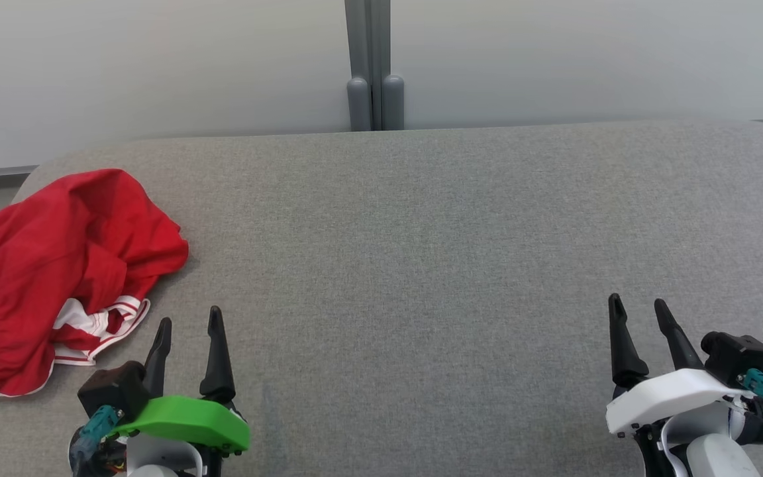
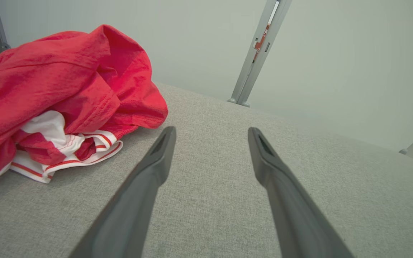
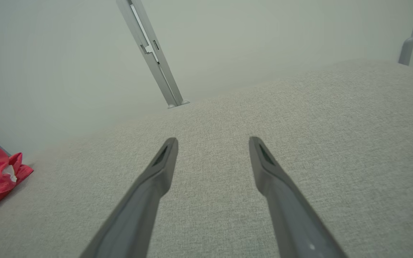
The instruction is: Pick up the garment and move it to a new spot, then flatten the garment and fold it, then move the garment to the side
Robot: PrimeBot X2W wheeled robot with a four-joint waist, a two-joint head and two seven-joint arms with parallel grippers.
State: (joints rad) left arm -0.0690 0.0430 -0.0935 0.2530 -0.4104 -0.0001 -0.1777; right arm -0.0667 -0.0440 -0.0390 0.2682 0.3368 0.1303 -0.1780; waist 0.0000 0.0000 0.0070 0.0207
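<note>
You had none of the task done at this point: the red garment lay crumpled at the left edge of the grey padded surface, not lifted, flattened or folded. Your left gripper hovered over the surface's near left part, just beside the heap, fingers apart and empty. Your right gripper, likewise spread and empty, hung over its near right corner. The bunching hid the garment's true shape, and you could not tell whether it overhung the surface's edge.
</note>
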